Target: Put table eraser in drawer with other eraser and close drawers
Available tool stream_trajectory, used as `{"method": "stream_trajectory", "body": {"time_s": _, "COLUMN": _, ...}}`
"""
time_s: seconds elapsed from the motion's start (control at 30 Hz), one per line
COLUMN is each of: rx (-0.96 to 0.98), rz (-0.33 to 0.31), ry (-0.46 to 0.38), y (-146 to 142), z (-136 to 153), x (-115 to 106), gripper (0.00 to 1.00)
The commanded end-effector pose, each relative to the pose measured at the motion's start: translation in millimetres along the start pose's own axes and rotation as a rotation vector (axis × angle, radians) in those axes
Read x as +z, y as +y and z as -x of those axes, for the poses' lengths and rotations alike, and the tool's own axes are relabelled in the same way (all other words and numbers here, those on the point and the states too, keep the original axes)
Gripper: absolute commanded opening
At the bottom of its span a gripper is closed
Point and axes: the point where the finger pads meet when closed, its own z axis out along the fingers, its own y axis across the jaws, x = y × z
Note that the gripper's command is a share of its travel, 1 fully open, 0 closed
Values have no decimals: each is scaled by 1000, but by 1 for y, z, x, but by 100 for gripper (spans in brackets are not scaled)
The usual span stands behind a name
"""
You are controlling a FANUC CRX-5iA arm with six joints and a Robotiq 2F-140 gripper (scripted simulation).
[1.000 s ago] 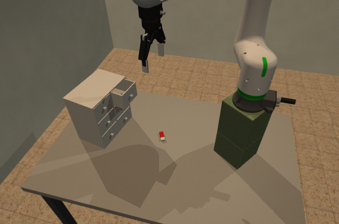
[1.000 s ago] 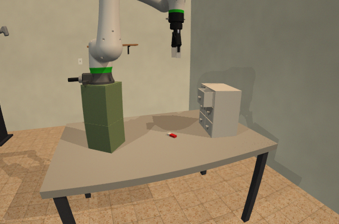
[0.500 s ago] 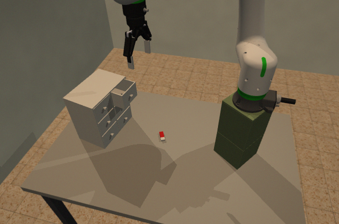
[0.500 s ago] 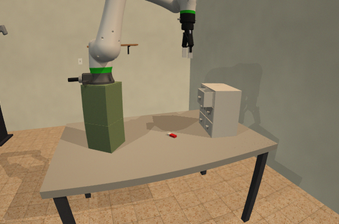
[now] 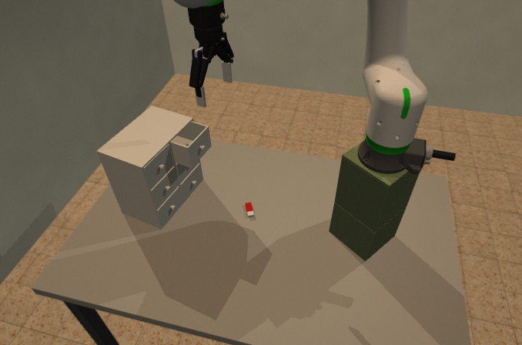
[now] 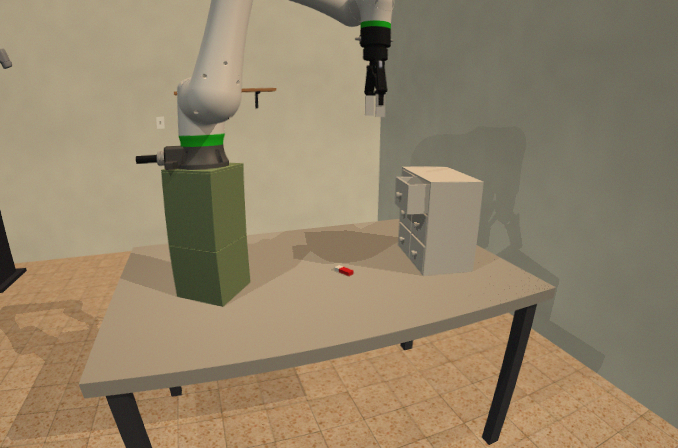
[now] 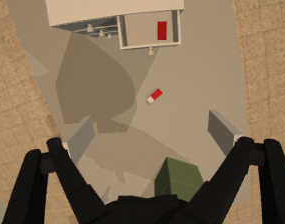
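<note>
The loose eraser (image 5: pixel 249 209) (image 6: pixel 344 271) (image 7: pixel 154 95), red with a white end, lies flat on the table in front of the chest. The pale chest (image 5: pixel 127 138) (image 6: pixel 450 227) (image 7: pixel 93 7) stands upright with two columns of drawers. One top drawer (image 5: pixel 182 155) (image 6: pixel 417 198) is pulled part way out and looks level; in the wrist view it is at the top. A red block (image 7: pixel 162 30) lies inside it, with no white end that I can make out. The other drawers look pushed in. My gripper (image 5: pixel 214 92) (image 6: pixel 375 107) (image 7: pixel 149 123) is wide open and empty, high above the table.
The green pedestal (image 5: pixel 369 207) (image 6: pixel 208 237) (image 7: pixel 178 177) carries the arm base, across the table (image 5: pixel 278 175) (image 6: pixel 308 327) from the chest. A wall stands behind the chest. Small knobs stick out from the drawer fronts.
</note>
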Motion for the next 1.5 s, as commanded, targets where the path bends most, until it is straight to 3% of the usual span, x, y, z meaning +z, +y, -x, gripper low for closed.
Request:
{"method": "stream_trajectory", "body": {"time_s": 0.0, "rx": 7, "rz": 0, "ry": 0, "y": 0, "z": 0, "x": 0, "gripper": 100}}
{"method": "stream_trajectory", "body": {"time_s": 0.77, "rx": 155, "rz": 9, "ry": -2, "y": 0, "z": -5, "x": 5, "gripper": 100}}
{"method": "stream_trajectory", "body": {"time_s": 1.47, "rx": 479, "rz": 29, "ry": -8, "y": 0, "z": -16, "x": 16, "gripper": 100}}
